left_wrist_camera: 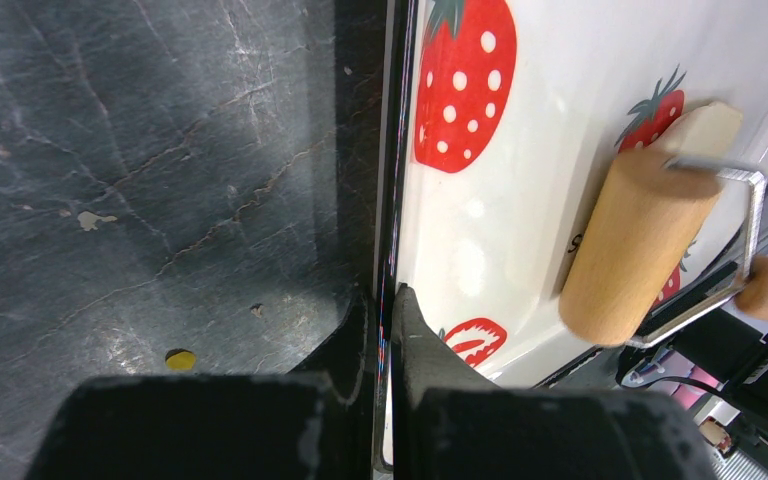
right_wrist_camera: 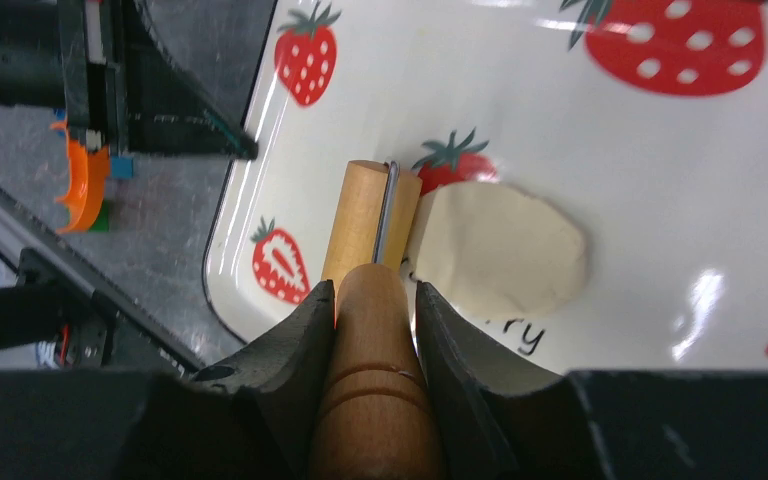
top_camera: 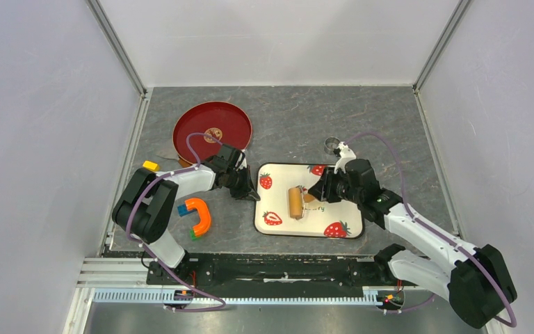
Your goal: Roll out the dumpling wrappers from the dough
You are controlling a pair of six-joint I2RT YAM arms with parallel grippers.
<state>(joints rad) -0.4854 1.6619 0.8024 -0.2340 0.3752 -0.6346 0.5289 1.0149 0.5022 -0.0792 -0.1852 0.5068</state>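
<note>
Grey stone-patterned tabletop (top_camera: 292, 118) fills the overhead view between white walls. A strawberry-printed tray (top_camera: 313, 226) lies in front of the arms, with a red plate (top_camera: 229, 118) behind it to the left and a small metal ring (top_camera: 332, 145) to the right. The left gripper (top_camera: 250, 193) sits at the tray's left edge. The right gripper (top_camera: 318, 191) reaches in to a wooden roller (top_camera: 295, 202) lying on the tray.

From the left wrist, that gripper is pinched tight on the tray's rim. A corner of pale dough (left_wrist_camera: 708, 128) shows past the roller's far end.

From the right wrist, the jaws are clamped around the roller's handle. The dough, a flattened oval sheet, lies on the tray touching the barrel's right side. No round wrappers are visible. Rolling looks to be the step in hand. The next move likely calls for pushing the barrel across the sheet with even downward pressure, with the tray pinned.
</note>
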